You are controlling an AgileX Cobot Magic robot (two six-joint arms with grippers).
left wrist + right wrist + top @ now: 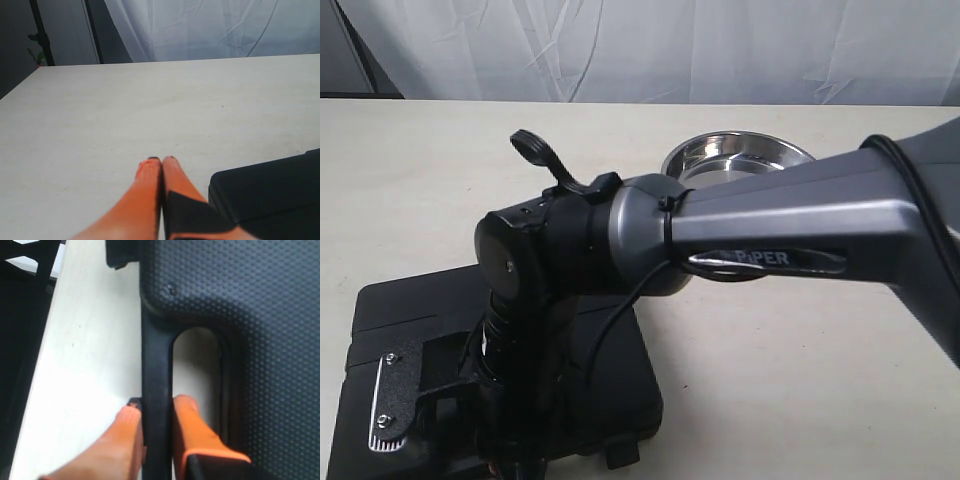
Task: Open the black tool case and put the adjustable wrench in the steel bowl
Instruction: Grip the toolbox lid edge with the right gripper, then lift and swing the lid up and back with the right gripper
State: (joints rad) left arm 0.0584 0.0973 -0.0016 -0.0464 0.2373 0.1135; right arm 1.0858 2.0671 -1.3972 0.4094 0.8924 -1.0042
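The black tool case [390, 315] lies flat at the front left of the table, its dotted lid [260, 310] facing up. My right gripper [156, 407] is shut on the case's moulded handle [156, 365]. One orange finger [192, 425] sits inside the handle opening and the other [122, 435] outside it. My left gripper [161, 161] is shut with nothing in it, well above bare table beside a corner of the case [270, 190]. The steel bowl [740, 155] stands behind the right arm, which hides part of it. No adjustable wrench shows.
The right arm [790, 230] reaches across the middle of the exterior view and hides much of the case. A small black tab [620, 452] sticks out of the case's front edge. The table edge and a dark frame [20, 330] lie close to the handle.
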